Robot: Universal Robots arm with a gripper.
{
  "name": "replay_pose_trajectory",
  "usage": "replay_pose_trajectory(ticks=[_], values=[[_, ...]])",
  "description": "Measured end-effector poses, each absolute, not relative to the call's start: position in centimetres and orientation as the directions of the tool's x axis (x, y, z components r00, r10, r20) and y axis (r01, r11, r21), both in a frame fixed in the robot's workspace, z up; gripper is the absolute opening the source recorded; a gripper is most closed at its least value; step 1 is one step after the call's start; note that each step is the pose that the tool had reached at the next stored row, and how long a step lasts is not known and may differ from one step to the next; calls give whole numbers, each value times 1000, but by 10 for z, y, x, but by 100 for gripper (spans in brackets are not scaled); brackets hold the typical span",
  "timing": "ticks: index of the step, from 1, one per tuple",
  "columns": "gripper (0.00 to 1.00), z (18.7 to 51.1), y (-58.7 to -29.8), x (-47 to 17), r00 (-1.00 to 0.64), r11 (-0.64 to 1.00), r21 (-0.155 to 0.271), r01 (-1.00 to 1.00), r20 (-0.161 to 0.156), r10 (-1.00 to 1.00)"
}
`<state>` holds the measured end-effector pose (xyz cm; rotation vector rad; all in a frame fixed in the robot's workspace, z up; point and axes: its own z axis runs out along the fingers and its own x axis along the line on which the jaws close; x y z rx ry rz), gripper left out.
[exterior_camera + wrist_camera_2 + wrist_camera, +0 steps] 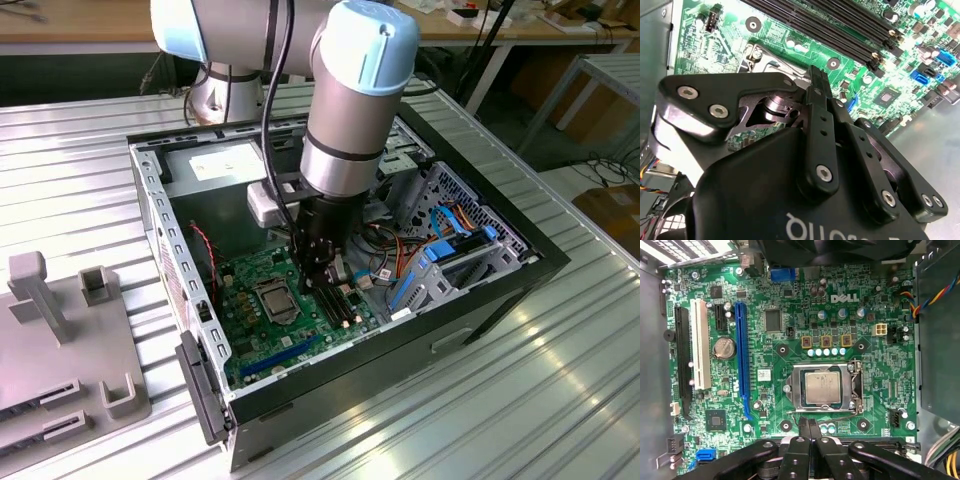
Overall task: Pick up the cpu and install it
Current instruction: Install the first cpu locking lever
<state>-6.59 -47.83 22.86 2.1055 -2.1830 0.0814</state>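
Black gripper [809, 426] linkage fills the near edge of both wrist views, its two fingers pressed together into one narrow blade with nothing between them. Just beyond the fingertips [802, 424] in the first wrist view, the cpu [823, 388] lies flat, silver top up, inside its metal socket frame [801, 371] on the green motherboard [770, 365]. The chip sits ahead of the closed tips, slightly off their line, near but not touching. From the exterior view, the arm [350, 110] stands upright over the open computer case [500, 280], beside the socket [276, 297].
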Motion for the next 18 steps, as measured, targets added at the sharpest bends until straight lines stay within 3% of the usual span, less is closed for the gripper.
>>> replay_pose_trajectory(ticks=[18], values=[[11,227,-478,-65,23,-19,36,-999,116,-993]])
